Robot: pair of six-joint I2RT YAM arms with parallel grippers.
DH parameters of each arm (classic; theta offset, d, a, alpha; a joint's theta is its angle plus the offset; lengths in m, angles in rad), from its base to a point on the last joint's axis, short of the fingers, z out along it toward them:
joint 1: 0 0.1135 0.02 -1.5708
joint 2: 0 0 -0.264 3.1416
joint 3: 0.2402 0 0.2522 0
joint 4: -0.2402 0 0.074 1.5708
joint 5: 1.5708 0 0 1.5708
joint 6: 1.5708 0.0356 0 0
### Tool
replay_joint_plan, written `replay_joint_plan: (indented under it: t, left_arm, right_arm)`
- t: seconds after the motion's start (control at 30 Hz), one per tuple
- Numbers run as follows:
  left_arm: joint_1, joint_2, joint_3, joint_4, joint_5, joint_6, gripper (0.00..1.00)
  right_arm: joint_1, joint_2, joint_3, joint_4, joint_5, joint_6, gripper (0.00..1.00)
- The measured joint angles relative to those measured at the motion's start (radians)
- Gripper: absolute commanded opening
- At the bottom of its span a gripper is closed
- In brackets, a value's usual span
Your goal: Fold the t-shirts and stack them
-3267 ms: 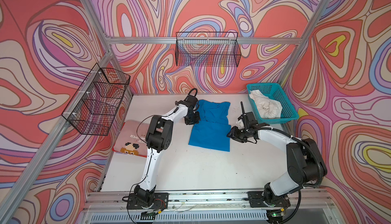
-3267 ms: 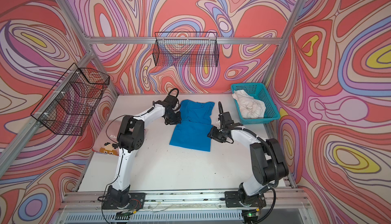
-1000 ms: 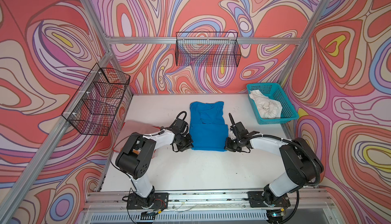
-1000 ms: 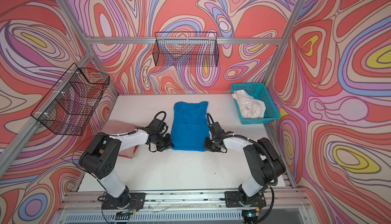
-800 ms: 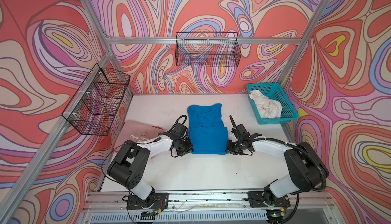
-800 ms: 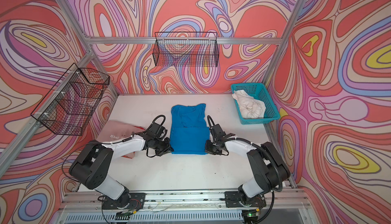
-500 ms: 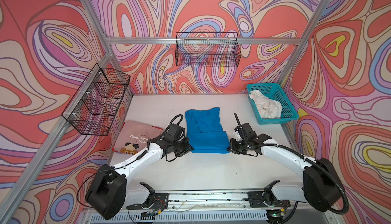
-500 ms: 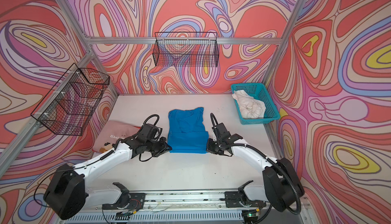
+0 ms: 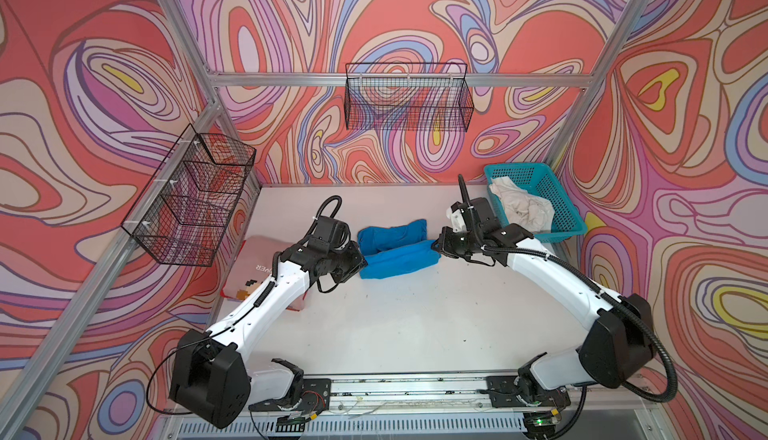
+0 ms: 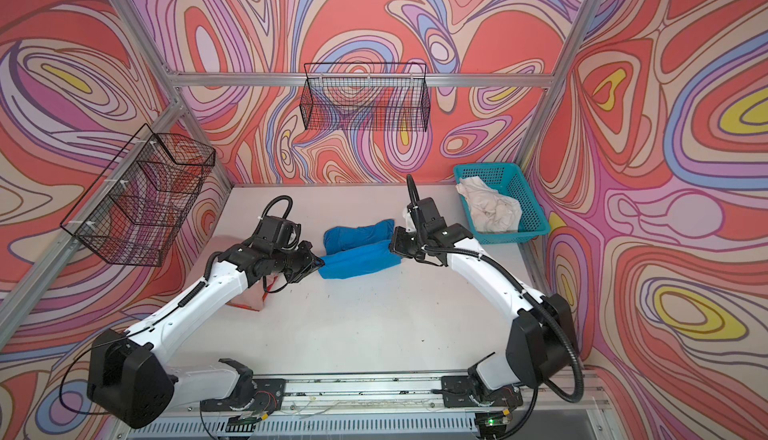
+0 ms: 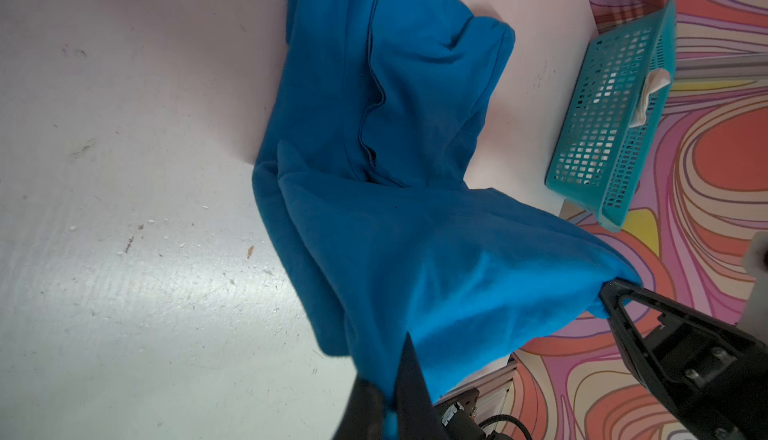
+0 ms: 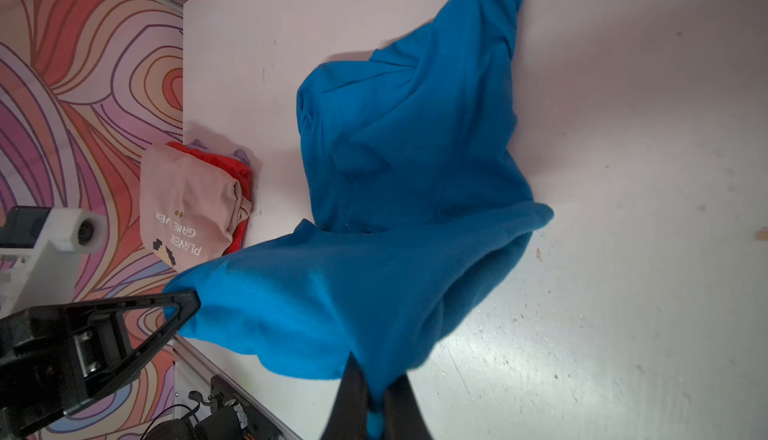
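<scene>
Blue t-shirt [image 9: 395, 251] pinched at both ends of its near edge by the left gripper [image 9: 362, 262] and right gripper [image 9: 434, 246].
It sits just toward 12 o'clock from the middle of the table [image 9: 415, 326], far part resting on the surface and near edge lifted. The left fingers are clamped on its 9 o'clock corner, the right fingers on its 3 o'clock corner. The folded pink t-shirt [image 9: 246, 260] lies at 9 o'clock, partly under the left arm. The off-white t-shirt [image 9: 523, 211] is crumpled in the teal basket [image 9: 560, 201] at 2 o'clock.
</scene>
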Motion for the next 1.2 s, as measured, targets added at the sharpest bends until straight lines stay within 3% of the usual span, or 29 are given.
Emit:
replay_joint_plan:
  t: [0.3,0.7,1.2]
  left_arm:
    - [0.028,0.103,0.116,-0.031,-0.026,0.004,0.0]
    - [0.089,0.339,0.325,-0.099,0.005,0.035,0.0]
    - [0.133,0.56,0.483,-0.144,0.026,0.05,0.0]
  right_arm:
    - [-0.015,0.161,0.09,0.009,-0.029,-0.001,0.0]
    - [-0.077,0.291,0.144,0.04,-0.079,0.019,0.0]
    - [-0.114,0.441,0.276,0.047,-0.108,0.025,0.0]
